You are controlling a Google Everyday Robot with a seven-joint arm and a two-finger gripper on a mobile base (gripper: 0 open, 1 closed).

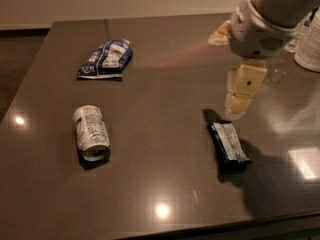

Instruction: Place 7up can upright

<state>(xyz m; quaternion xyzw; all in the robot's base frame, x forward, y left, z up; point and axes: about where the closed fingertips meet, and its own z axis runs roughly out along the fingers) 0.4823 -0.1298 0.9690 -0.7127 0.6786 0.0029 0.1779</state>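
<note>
Thick, rounded arm (282,1) in pale grey-white. Ends in a bulky light-grey wrist housing (250,34) with a small grille patch. Below, a cream, blocky gripper (236,104), marked with one dark round dot; hangs above the right side of the dark table (160,179).
</note>
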